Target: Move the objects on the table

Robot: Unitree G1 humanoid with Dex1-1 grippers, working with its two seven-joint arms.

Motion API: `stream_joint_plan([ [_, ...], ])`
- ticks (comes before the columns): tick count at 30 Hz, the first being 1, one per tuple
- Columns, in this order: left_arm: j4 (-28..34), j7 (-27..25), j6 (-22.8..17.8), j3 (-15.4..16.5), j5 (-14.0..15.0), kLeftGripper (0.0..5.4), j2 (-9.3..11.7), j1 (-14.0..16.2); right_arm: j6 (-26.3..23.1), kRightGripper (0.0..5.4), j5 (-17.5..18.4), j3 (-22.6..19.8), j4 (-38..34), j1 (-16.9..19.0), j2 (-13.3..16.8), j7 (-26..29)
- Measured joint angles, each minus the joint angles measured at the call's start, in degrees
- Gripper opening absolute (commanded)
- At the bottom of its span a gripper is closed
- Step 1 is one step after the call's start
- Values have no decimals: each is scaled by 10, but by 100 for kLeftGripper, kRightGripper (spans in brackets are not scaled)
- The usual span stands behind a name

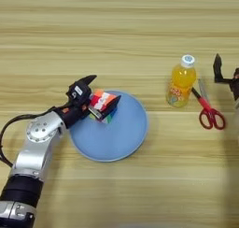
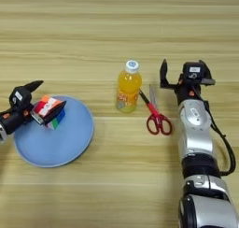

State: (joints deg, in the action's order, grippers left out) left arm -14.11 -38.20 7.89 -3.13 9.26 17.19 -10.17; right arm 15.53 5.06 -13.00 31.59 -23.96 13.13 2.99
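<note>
Left eye view: left gripper (image 1: 103, 92) sits over the far-left part of the round light-blue plate (image 1: 119, 140), its two black fingers open around the multicoloured puzzle cube (image 1: 103, 104), one finger above and behind, the other along the cube's right edge. The cube looks tilted, and I cannot tell whether it touches the plate or hangs just above it. The orange-juice bottle (image 1: 181, 82) stands upright to the right of the plate, apart from it, white cap on. The red-handled scissors (image 1: 208, 111) lie just right of the bottle, blades pointing away toward the bottle's shoulder. Only a sliver of the right gripper shows at the right edge. Right eye view: the right gripper (image 2: 179, 75) hovers just right of the scissors (image 2: 156, 116) and bottle (image 2: 127, 88), holding nothing; one finger sticks up at the left, and the pair stands apart. The wooden table (image 2: 116, 26) is bare behind. No pen visible in either view. Risks, as judgement: the open fingers look off-centre around the cube, so it could twist or slip on a lift or release and roll off the plate; dragging it could shift the plate; if the right arm swings left it could knock over the tall, narrow bottle.
</note>
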Motion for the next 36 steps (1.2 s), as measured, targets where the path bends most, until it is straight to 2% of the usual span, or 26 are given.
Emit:
stream_joint_plan([
  [11, -2, -7, -1, -15, -2, 540, -4, 0, 0, 539, 1, 0, 0, 0, -1, 0],
  [20, -40, 1, -5, -19, -21, 540, -5, 0, 0, 539, 1, 0, 0, 0, -1, 0],
  [31, -56, 6, -5, -20, -26, 540, -5, 0, 0, 539, 1, 0, 0, 0, -1, 0],
  [36, -56, 7, -4, -20, -26, 481, -6, 0, 0, 540, 1, 0, 0, 0, -1, 1],
])
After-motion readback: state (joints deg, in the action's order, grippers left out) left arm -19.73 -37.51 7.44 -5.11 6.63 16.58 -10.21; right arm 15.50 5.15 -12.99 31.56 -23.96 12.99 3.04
